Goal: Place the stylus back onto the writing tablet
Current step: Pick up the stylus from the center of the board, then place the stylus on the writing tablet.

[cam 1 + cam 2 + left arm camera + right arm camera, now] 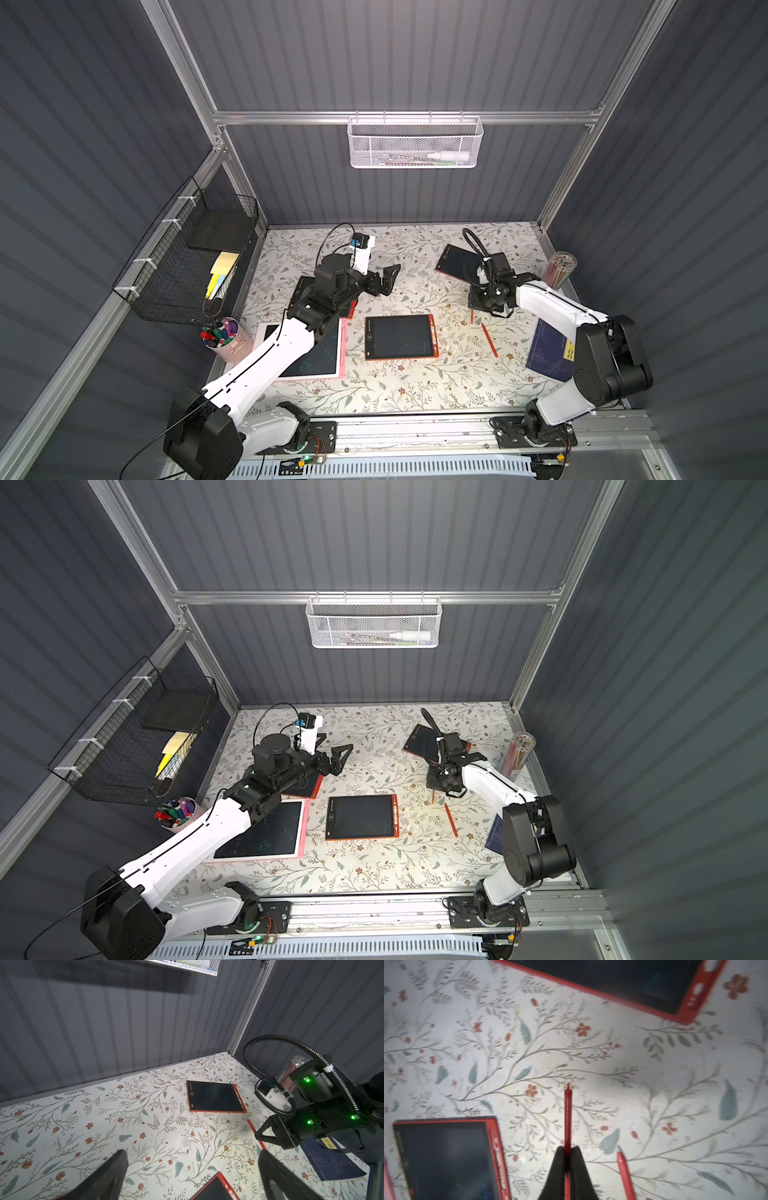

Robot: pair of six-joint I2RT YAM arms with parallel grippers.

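My right gripper (568,1148) is shut on a thin red stylus (567,1118), which sticks out past the fingertips above the floral table. In both top views this stylus (472,316) (433,798) hangs just below the right gripper (474,306), right of the red-framed writing tablet (400,336) at the table's middle. That tablet (446,1157) also shows in the right wrist view. A second red stylus (489,340) (625,1174) lies loose on the table beside the held one. My left gripper (386,278) (193,1153) hovers open and holds nothing, left of centre.
Another red tablet (457,262) lies at the back right, and a pink-framed tablet (324,357) lies under my left arm. A pink marker cup (226,336), a clear pencil cup (561,268) and a blue notebook (548,351) stand near the edges. A black wire basket (187,257) hangs on the left wall.
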